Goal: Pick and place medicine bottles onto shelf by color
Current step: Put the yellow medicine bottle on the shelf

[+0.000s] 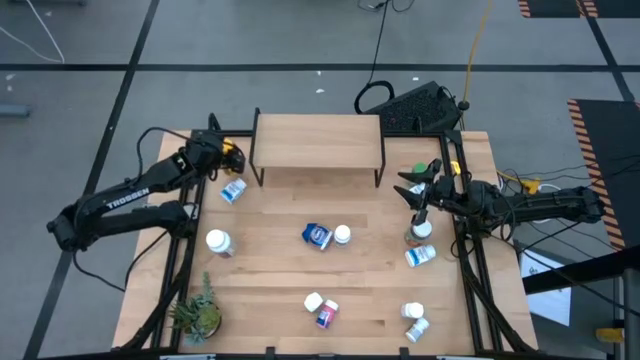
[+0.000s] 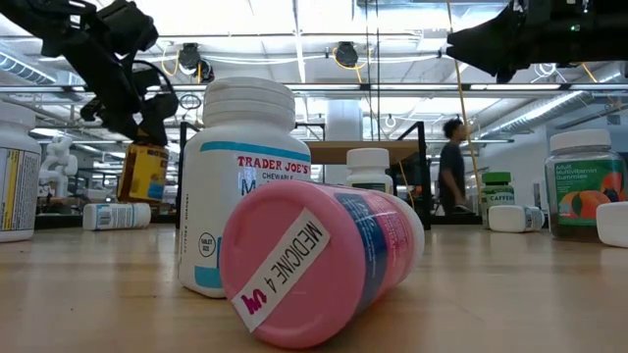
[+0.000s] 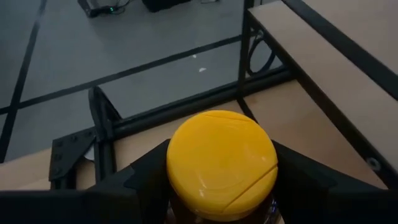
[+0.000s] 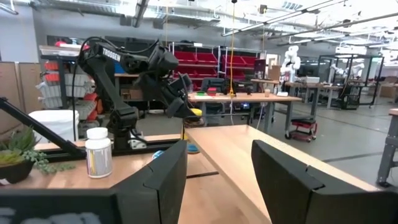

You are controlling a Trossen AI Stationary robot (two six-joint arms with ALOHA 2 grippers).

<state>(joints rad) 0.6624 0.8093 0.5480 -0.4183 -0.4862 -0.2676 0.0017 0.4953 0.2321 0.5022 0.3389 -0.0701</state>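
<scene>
While the left pincer [image 1: 229, 155] hung at the counter's far left corner, it pinched the amber bottle [image 2: 145, 173], a finger pressed to each side just under the yellow cap [image 3: 222, 163]. Bottle was off the counter [image 1: 270, 262], upright, just beside the shelf's left end. Shelf [image 1: 318, 141] top was bare wood, its near edge and black leg [image 3: 244, 59] close to the pincer, board surface level with or a bit above the cap in the left wrist view. Counter frame rail ran right behind the pincer, floor beyond it.

One white bottle lying flat [image 1: 233, 190] sat on the counter just below the left pincer; another white one standing [image 1: 218, 242] further toward the near side, with the potted plant [image 1: 197, 314] at the near left corner.

Right pincer [image 1: 421, 199] was spread with nothing between the fingers, hovering at the counter's right edge, well apart from the shelf. A white-capped jar [image 1: 417, 235] and a lying white bottle [image 1: 420, 256] sat just near of it; green-capped bottle [image 1: 421, 168] behind it.

Mid-counter: blue bottle [image 1: 317, 236] touching a white one [image 1: 342, 235]. Near edge: white-capped pink bottle on its side [image 2: 314, 265] against an upright white one [image 2: 244, 176]; two more white bottles [image 1: 414, 320] near right. Open counter between the clusters.
</scene>
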